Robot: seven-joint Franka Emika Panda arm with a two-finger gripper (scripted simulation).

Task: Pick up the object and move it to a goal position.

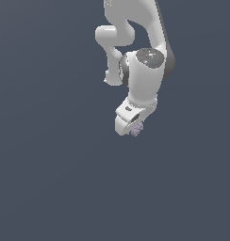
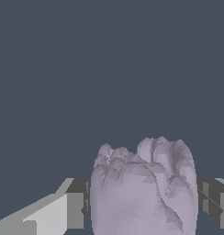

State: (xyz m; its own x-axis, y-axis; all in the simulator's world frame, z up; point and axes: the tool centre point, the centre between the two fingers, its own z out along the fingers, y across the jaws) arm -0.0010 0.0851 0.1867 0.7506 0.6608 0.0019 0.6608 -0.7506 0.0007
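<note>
The object is a pale lilac lumpy blob [image 1: 136, 128]. In the exterior view it peeks out from under the white gripper [image 1: 132, 128], near the middle of the picture. In the wrist view the blob [image 2: 143, 193] fills the space between the two fingers, with a grey pad [image 2: 79, 204] against one side and the other pad [image 2: 210, 199] against the opposite side. The gripper [image 2: 143, 204] is shut on the blob. I cannot tell from these views whether the blob rests on the ground or is lifted off it.
The white arm [image 1: 135, 52] reaches down from the top of the exterior view. All around is a plain dark blue-grey surface [image 1: 51, 179]. No goal marker shows in either view.
</note>
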